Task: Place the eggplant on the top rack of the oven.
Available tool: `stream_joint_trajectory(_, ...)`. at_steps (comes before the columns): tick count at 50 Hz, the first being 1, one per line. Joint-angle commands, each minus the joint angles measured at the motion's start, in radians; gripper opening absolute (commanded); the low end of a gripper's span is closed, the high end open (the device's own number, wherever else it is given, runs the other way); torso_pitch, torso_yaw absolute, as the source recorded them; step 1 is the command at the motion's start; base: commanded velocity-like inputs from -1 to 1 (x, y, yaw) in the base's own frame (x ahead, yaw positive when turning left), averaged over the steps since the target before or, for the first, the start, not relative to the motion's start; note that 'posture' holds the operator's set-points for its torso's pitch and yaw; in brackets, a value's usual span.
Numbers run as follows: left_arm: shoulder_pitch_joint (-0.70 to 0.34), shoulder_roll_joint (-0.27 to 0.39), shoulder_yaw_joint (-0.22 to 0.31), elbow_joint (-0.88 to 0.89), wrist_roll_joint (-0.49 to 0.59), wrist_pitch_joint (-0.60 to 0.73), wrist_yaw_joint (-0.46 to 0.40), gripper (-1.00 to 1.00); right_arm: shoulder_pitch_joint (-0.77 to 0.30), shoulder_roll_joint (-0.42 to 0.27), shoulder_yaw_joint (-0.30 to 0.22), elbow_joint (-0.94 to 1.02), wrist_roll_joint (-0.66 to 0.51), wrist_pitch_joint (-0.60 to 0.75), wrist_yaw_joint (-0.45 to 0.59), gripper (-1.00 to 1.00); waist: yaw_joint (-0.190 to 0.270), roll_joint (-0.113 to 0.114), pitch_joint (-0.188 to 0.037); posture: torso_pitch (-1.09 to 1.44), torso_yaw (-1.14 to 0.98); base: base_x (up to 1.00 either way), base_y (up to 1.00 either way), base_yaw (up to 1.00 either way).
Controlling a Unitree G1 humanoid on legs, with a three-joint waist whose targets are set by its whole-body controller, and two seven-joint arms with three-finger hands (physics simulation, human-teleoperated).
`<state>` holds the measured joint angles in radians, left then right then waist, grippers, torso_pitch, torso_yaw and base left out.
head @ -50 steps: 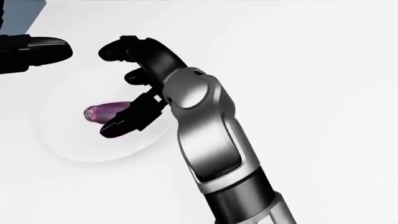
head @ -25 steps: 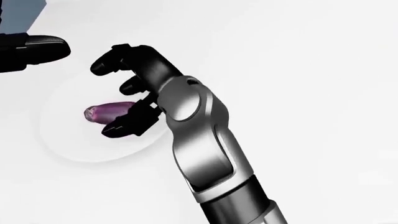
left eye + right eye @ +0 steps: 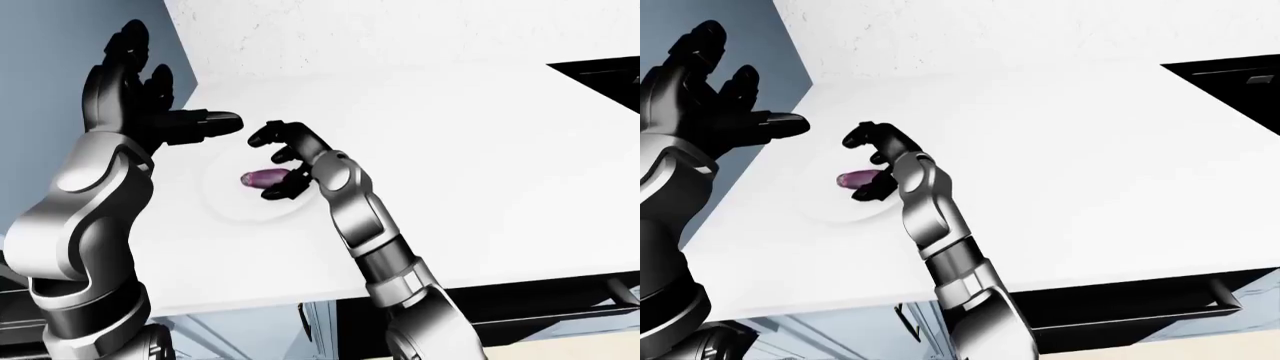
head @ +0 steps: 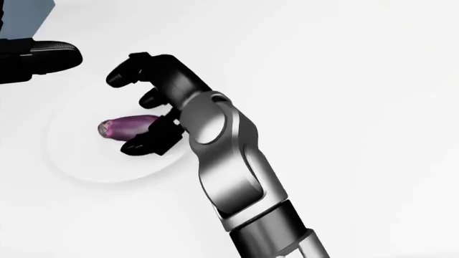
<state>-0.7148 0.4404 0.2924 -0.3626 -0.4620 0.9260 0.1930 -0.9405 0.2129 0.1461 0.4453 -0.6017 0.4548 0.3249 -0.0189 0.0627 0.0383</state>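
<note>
In the left-eye view the eggplant [image 3: 262, 178] lies on a white plate [image 3: 225, 206], long axis across the view. The right hand [image 3: 283, 159], far nearer, has spread fingers arching over the eggplant's right end. The left hand [image 3: 135, 94] is raised, splayed open, left of the plate. In the head view a lower finger [image 4: 147, 143] seems to touch the eggplant, though contact is unclear.

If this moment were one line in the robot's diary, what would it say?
phase: reaching | right hand: open, fingers around eggplant | eggplant: lying on white plate | left hand: open, raised | oven: not reached
</note>
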Motion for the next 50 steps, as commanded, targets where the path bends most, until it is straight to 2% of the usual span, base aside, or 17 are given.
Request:
stream_joint_trajectory(1,-0.029,0.014,0.014,-0.025,0.003,-0.031,-0.001,1.00,-0.035,-0.002,-0.004,-0.025,-0.008,-0.029,-0.026,0.25,-0.001,0.007,-0.025,0.00,0.00,0.00,0.00,0.00)
stream_joint_trajectory(15,-0.031,0.015,0.013,-0.023,0.001,-0.030,0.002,1.00,-0.049,0.000,-0.004,-0.001,-0.016,-0.044,-0.042,0.23,0.003,0.005,-0.025,0.00,0.00,0.00,0.00,0.00)
stream_joint_trajectory(20,-0.032,0.015,0.012,-0.019,0.001,-0.032,0.002,1.00,-0.047,0.004,0.000,-0.013,-0.022,-0.038,-0.037,0.05,0.004,0.004,-0.026,0.00,0.00,0.00,0.00,0.00)
stream_joint_trajectory(23,-0.033,0.014,0.013,-0.016,0.001,-0.034,0.001,1.00,-0.048,0.006,0.001,-0.015,-0.026,-0.037,-0.035,0.02,0.004,0.003,-0.026,0.00,0.00,0.00,0.00,0.00)
stream_joint_trajectory(32,-0.032,0.016,0.014,-0.018,-0.001,-0.033,0.003,1.00,-0.039,0.013,0.006,-0.020,-0.036,-0.040,-0.033,0.02,0.004,0.003,-0.029,0.00,0.00,0.00,0.00,0.00)
stream_joint_trajectory(50,-0.037,0.017,0.014,-0.014,-0.004,-0.032,0.007,1.00,0.022,0.038,0.038,-0.031,-0.154,-0.095,-0.014,0.02,-0.001,0.007,-0.029,0.00,0.00,0.00,0.00,0.00)
